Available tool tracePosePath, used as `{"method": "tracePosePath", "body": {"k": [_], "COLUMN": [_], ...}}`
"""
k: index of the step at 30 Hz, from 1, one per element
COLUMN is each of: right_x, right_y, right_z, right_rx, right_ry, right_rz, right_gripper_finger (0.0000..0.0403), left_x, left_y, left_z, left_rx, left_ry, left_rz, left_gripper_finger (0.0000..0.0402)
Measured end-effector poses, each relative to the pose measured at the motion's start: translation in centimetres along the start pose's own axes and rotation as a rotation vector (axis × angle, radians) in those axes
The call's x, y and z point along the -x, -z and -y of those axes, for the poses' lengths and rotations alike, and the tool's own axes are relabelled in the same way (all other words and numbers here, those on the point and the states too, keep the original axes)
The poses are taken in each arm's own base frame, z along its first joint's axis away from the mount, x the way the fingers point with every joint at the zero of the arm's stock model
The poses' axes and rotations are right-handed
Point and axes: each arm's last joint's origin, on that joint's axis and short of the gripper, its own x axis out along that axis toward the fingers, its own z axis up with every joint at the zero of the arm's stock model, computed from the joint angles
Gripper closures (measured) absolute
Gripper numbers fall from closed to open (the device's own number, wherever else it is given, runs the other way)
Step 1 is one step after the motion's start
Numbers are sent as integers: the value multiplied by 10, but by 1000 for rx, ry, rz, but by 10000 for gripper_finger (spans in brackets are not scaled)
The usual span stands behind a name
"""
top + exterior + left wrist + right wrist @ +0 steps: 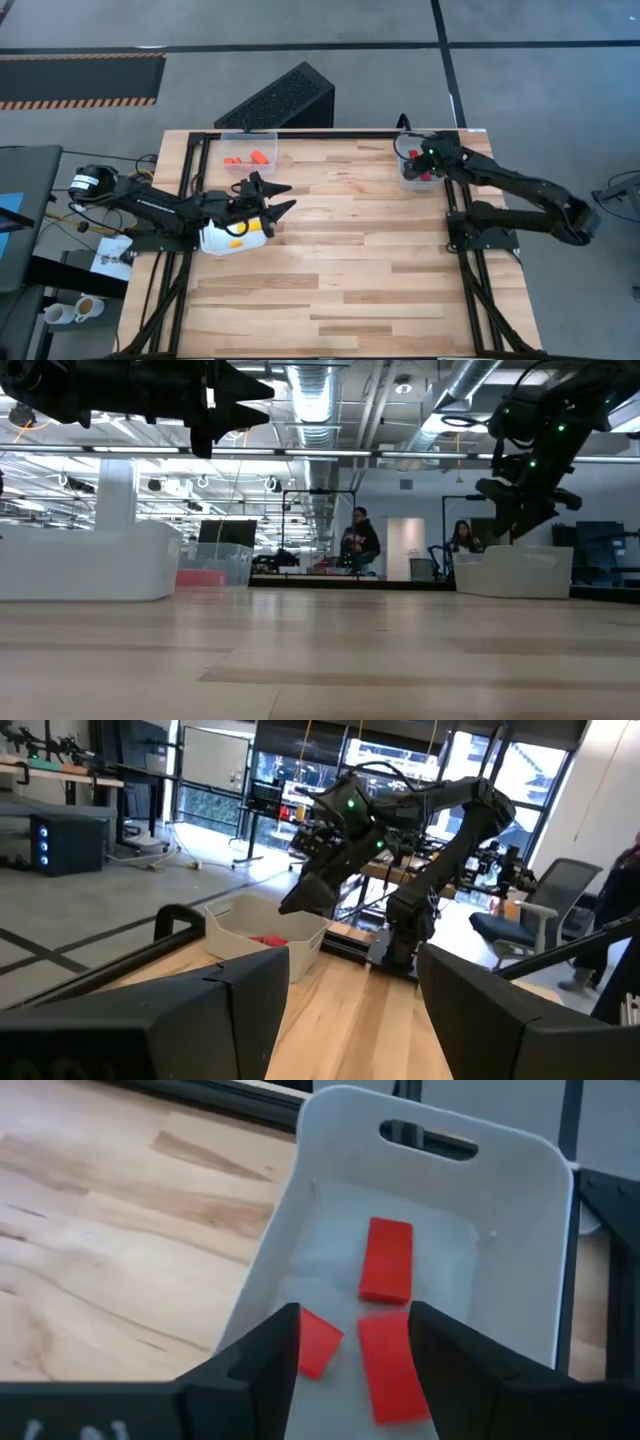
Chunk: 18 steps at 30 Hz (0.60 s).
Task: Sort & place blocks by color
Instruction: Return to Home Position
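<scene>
Three red blocks lie flat on the floor of a white bin at the table's far right. My right gripper hangs open just above this bin, slanting down, with nothing between its fingers. Orange-red blocks lie in a clear bin at the far edge. Yellow blocks lie in a white bin at the left. My left gripper is held open and level above that bin, pointing toward the right.
A dark box-like object lies on the floor beyond the far edge. The black frame rails run along the table's edges. The broad wooden middle and near part of the table bear nothing. People sit in the room behind.
</scene>
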Motion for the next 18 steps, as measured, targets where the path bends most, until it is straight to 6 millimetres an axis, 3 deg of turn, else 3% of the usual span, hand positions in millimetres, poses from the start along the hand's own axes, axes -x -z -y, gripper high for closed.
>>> {"method": "tracePosePath", "body": {"k": [4,7,11,18], "right_x": [5,18,44,94], "right_y": [-3,-9,-12,7], "right_z": [-3,-15,-36,-52], "right_rx": [65,131,211,384], "right_ry": [-44,-240,-552,-818], "right_rz": [22,90,231,428], "right_gripper_finger": [188,187,195,236], "left_x": [0,0,1,22], "left_y": [1,1,1,-25], "left_z": [0,0,1,7], "left_rx": [5,6,-20,-87], "left_ry": [-3,-1,35,87], "left_rz": [-15,-15,-20,44], "left_gripper_finger": [193,193,193,193]}}
